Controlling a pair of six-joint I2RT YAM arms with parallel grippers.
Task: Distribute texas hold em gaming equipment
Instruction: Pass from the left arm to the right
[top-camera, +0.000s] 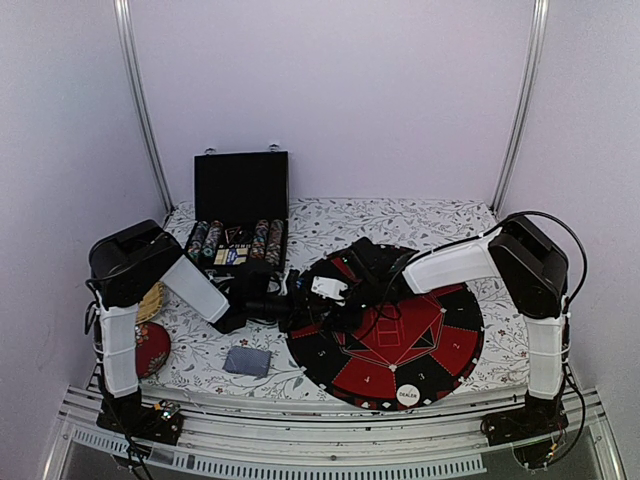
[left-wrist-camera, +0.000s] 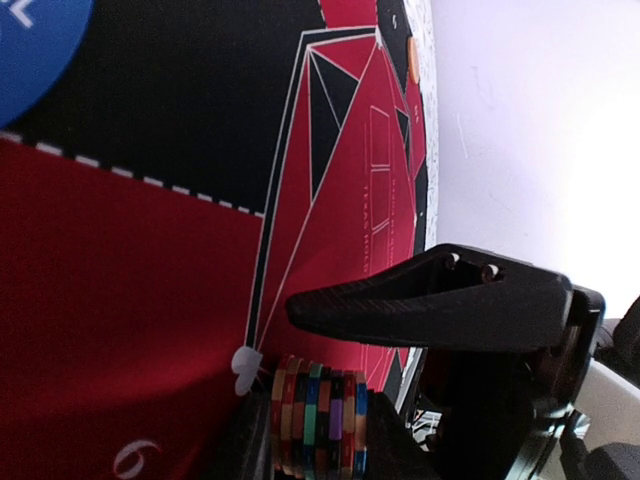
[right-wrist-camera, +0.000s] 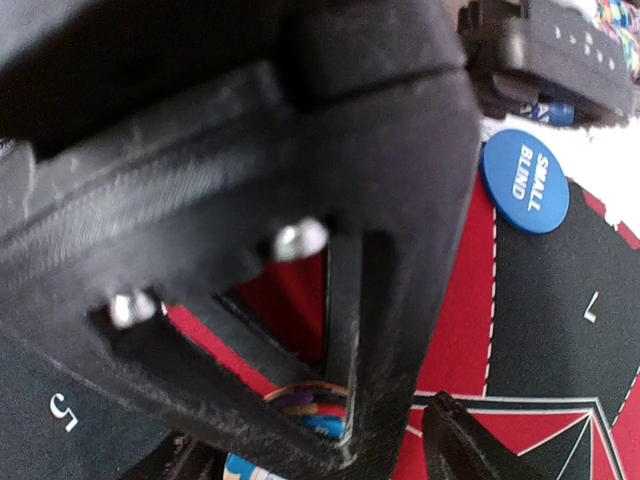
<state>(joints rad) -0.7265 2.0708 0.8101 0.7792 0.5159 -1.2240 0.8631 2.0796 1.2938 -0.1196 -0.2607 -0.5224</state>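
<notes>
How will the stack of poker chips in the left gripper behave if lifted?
The stack of poker chips is separate discs pinched at the stack's two ends by the left gripper, so some may slip out. Hard and round, dropped ones could roll on the red-and-black mat.

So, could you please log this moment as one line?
left gripper: shut on chips over mat | right gripper: open over mat | cards: left of mat

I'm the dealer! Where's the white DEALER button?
In the top view, the white DEALER button lies at the near edge of the round mat, towards the right arm.
</notes>
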